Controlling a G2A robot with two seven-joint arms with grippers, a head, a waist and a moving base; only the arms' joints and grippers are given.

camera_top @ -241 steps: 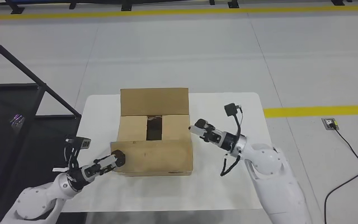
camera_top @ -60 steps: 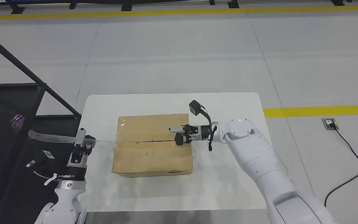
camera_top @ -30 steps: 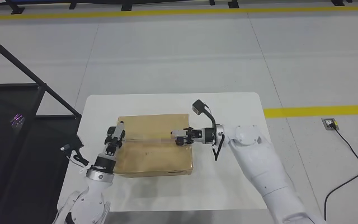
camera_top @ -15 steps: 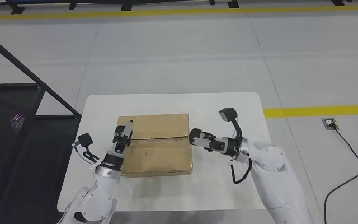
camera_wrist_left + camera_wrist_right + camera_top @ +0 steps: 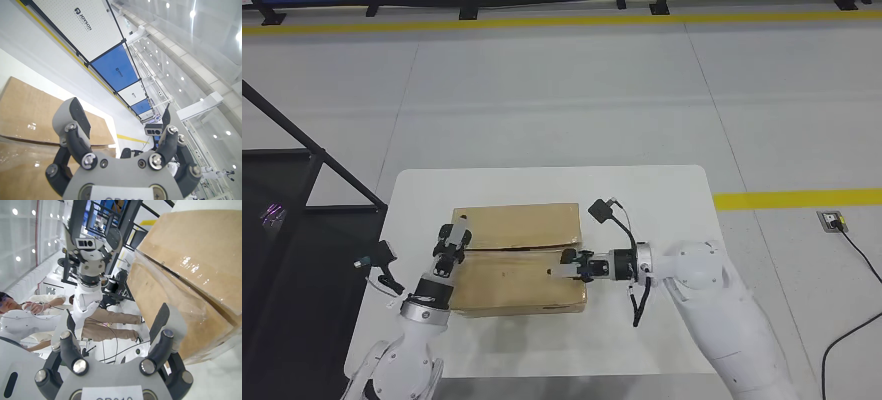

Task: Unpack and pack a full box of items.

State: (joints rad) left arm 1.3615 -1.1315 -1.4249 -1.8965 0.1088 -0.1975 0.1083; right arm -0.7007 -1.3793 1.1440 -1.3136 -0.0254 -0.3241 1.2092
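Observation:
A brown cardboard box lies on the white table with both top flaps folded down. The far flap edge stands slightly above the near flap along the seam. My left gripper hovers open over the left end of that seam, with the box beside its fingers. My right gripper is open over the near flap by the box's right end. In the right wrist view the right gripper holds nothing, the box is beside one finger, and the left gripper faces it farther off.
A black metal rack stands off the table's left side. Bare table surface lies to the right of and behind the box. Glossy clear tape shines on the flaps.
The flaps, open 8 s ago, now lie shut. In the last half second my right gripper moved from the box's right edge onto the near flap. My left gripper shifted slightly left.

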